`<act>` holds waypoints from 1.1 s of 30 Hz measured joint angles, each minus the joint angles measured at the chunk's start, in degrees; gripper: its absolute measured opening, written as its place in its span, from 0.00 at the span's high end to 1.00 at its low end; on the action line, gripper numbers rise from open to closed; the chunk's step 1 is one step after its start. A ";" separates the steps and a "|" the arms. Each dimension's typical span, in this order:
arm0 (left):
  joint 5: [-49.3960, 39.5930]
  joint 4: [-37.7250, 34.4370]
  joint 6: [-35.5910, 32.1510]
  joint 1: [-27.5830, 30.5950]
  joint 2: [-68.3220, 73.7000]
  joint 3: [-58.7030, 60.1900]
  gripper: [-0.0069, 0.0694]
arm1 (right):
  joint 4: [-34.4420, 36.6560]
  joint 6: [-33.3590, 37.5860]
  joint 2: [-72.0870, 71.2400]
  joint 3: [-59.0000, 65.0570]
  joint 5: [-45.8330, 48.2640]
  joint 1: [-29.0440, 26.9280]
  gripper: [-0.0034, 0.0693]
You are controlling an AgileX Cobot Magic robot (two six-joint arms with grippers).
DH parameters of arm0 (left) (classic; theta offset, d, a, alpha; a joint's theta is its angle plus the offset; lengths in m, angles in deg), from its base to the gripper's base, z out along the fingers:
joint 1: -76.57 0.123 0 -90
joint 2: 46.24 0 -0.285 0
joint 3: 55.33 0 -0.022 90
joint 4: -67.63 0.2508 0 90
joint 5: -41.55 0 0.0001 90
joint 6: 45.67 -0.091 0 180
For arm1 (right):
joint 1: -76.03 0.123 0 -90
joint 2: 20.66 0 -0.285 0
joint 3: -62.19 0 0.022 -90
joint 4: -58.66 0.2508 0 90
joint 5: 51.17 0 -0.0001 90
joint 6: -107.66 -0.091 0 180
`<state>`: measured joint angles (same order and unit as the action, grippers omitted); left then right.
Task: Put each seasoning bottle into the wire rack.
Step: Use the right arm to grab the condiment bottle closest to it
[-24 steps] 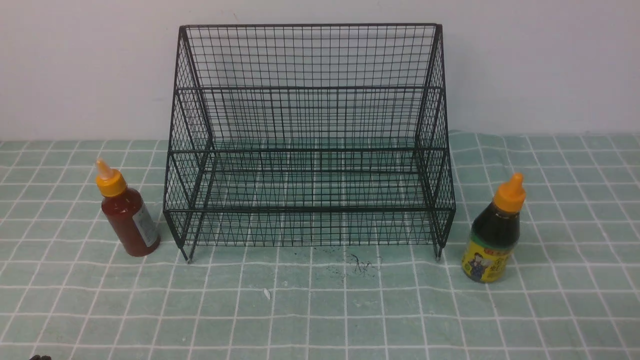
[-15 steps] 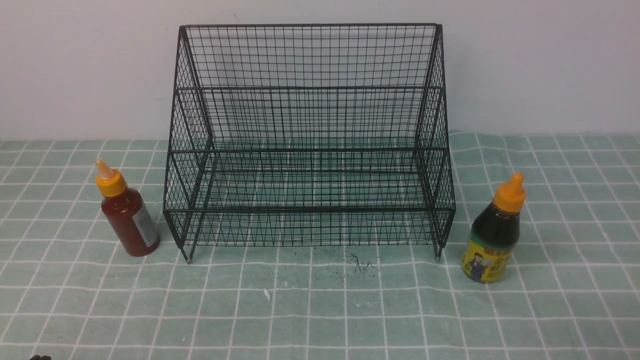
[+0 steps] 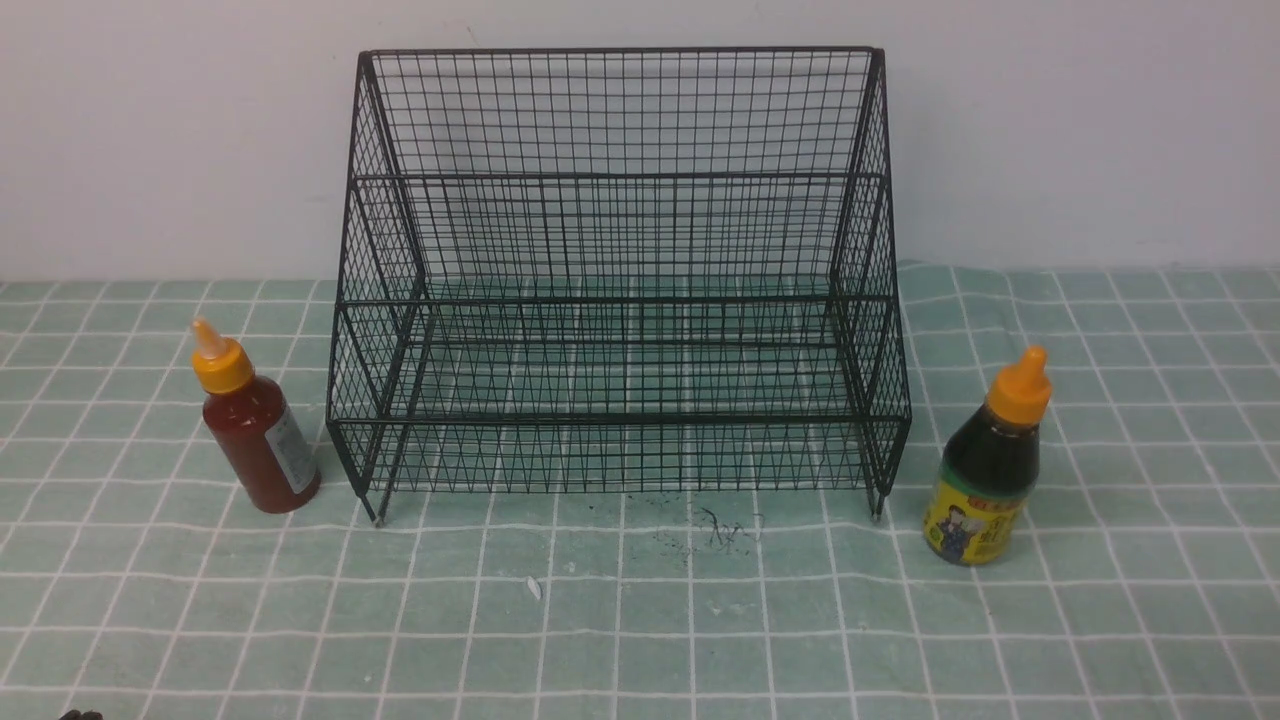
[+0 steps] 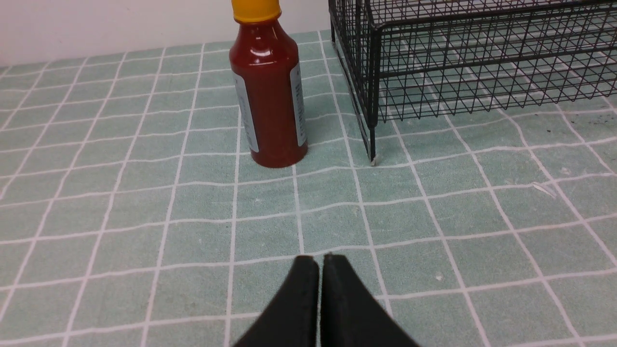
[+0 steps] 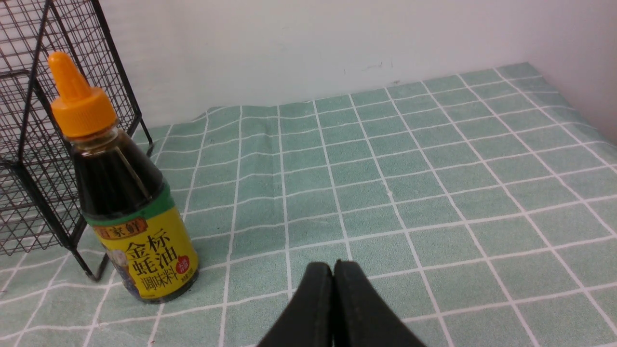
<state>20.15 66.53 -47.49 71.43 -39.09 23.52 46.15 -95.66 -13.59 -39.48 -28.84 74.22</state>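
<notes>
The 2 seasoning bottles are standing outside the black wire-mesh rack (image 3: 620, 420). The red-sauce squeeze bottle (image 3: 262, 440) is standing on the desk (image 3: 640, 650) just beside the rack's left side; the dark-sauce squeeze bottle (image 3: 985, 470) is standing near its right side. The left hand (image 4: 320, 262) and the right hand (image 5: 333, 270) are both closing to a narrow line, fingertips together, and neither is holding anything.

Risk 1, judged: either hand, arriving while its fingers are standing together, is likely to be knocking a bottle over, as each bottle is presenting a narrow upright body. Opening ahead of contact is being advised.

Risk 2, judged: a grip on the pointed orange cap (image 3: 1020, 395) is likely to be slipping or letting the bottle swing, because the cap is tapering; the body is offering the better hold.

Risk 3, judged: both bottles are standing close to the sloping mesh sides, so a finger passing on the rack side could be snagging the wire or shifting the rack.

Risk 4, judged: a low lift could be striking the front rail (image 3: 620, 420), and a tilted release inside could be leaving a bottle toppling.
</notes>
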 joint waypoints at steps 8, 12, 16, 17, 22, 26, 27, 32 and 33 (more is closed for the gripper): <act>0.00 0.00 0.00 0.00 0.00 0.00 0.92 | -0.35 -0.14 0.00 0.00 -0.17 0.00 0.97; 0.00 0.00 0.00 0.00 0.00 0.00 0.92 | 8.04 -5.26 0.00 0.53 -7.18 0.00 0.97; 0.00 0.00 0.00 0.00 0.00 0.00 0.92 | 18.92 -11.64 0.00 0.53 -18.68 0.00 0.97; 0.00 0.00 0.00 0.00 0.00 0.00 0.92 | 19.36 -11.83 0.00 0.53 -19.21 0.00 0.97; 0.00 0.00 0.00 0.00 0.00 0.00 0.92 | 24.45 -13.51 0.00 0.53 -28.39 0.00 0.97; 0.00 0.00 0.00 0.00 0.00 0.00 0.92 | 25.34 -15.07 0.00 0.37 -33.25 0.00 0.97; 0.00 0.00 0.00 0.00 0.00 0.00 0.92 | 25.11 -15.84 0.00 -0.50 -32.72 0.00 0.97; 0.00 0.00 0.00 0.00 0.00 0.00 0.92 | 14.56 -16.43 4.53 -17.55 -15.73 1.95 0.97; 0.00 0.00 0.00 0.00 0.00 0.00 0.92 | 11.99 -15.72 7.41 -22.13 -10.68 2.89 0.97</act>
<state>20.15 66.53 -47.49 71.43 -39.09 23.52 58.14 -111.38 -6.18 -61.61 -39.51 77.11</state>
